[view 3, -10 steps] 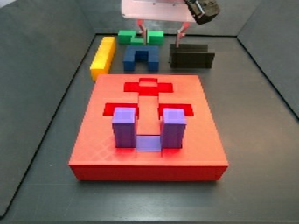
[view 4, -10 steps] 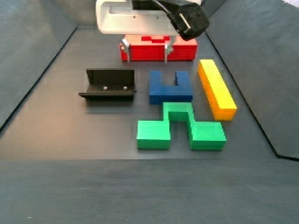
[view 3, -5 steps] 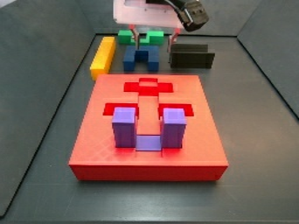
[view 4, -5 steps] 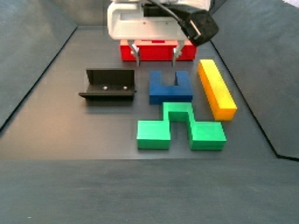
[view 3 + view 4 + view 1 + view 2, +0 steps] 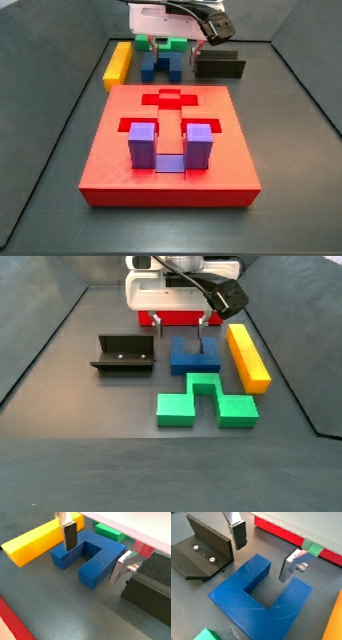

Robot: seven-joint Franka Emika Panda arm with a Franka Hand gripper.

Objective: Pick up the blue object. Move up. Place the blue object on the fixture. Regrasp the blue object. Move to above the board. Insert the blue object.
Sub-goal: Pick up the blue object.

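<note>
The blue object (image 5: 197, 355) is a dark blue U-shaped block lying flat on the floor; it shows in both side views (image 5: 164, 66) and both wrist views (image 5: 90, 557) (image 5: 264, 597). My gripper (image 5: 179, 322) is open and empty just above it, with one finger (image 5: 69, 534) beside one prong and the other finger (image 5: 123, 566) beside the other prong, not touching. It also shows from the other side (image 5: 179, 48). The black fixture (image 5: 127, 353) stands beside the blue object, empty. The red board (image 5: 171, 140) holds a purple U-shaped block (image 5: 170, 146).
A yellow bar (image 5: 247, 356) lies along the blue object's other side. A green block (image 5: 205, 402) lies close to its base. The fixture (image 5: 201, 549) and the board's edge (image 5: 284, 537) are near the fingers. Dark walls ring the floor.
My gripper has come down a little to just over the blue object, fingers still open. The blocks have not moved.
</note>
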